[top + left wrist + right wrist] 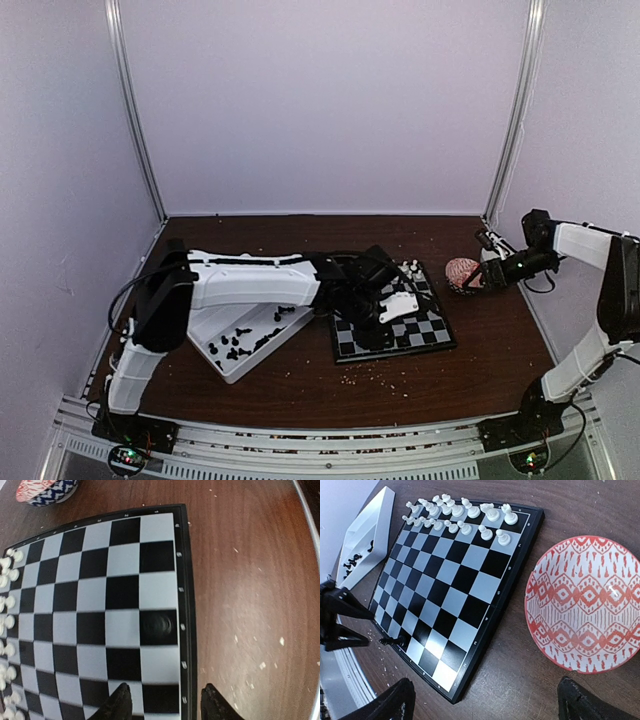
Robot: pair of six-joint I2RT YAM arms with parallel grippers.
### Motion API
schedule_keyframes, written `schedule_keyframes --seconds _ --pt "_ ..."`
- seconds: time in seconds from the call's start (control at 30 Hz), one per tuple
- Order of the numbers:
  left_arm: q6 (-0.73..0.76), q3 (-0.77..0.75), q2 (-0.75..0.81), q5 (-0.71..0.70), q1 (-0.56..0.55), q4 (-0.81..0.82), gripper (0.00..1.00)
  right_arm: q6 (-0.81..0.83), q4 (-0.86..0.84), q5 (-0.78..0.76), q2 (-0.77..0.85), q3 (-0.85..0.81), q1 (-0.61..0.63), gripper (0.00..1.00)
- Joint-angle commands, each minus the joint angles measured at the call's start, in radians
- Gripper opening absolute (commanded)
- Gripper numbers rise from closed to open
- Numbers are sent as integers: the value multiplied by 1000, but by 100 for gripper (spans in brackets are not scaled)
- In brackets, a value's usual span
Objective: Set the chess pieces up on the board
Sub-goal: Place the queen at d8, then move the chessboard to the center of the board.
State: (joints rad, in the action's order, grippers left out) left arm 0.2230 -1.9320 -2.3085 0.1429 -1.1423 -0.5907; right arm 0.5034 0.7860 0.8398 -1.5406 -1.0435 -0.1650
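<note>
My left claw [166,695] gapes empty over the tiny black plastic chess piece [157,626] at the black-and-silver chequered board's [90,605] edge; I'd lift straight up.

Board [450,580] in the middle, tray [370,527] left, bowl [585,600] right!
Chess pieces [354,560] lie in the tray, white pieces [457,512] line the board's far edge in 2 rows, and 1 chess piece [395,640] sits opposite.

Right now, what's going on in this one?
The left gripper hangs open over the board, with one black piece on an edge square. The other black chess pieces lie in the white tray. White pieces are lined up. The right gripper hovers open near a bowl.
</note>
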Motion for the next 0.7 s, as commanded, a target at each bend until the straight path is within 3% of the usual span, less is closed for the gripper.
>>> schedule_keyframes --seconds 0.0,0.13,0.2,0.5,0.67 --pt "8 247 321 -34 4 251 49 78 -5 -145 97 44 80 96" --pt "-101 423 413 -96 36 302 49 121 52 -220 36 2 146 80" --pt "-226 444 407 -135 74 262 49 124 66 -249 9 -12 182 78" --pt "-655 521 401 112 182 209 54 73 114 -301 -104 -46 274 76" --pt "-754 529 344 209 207 231 48 12 112 -340 -160 -64 287 70"
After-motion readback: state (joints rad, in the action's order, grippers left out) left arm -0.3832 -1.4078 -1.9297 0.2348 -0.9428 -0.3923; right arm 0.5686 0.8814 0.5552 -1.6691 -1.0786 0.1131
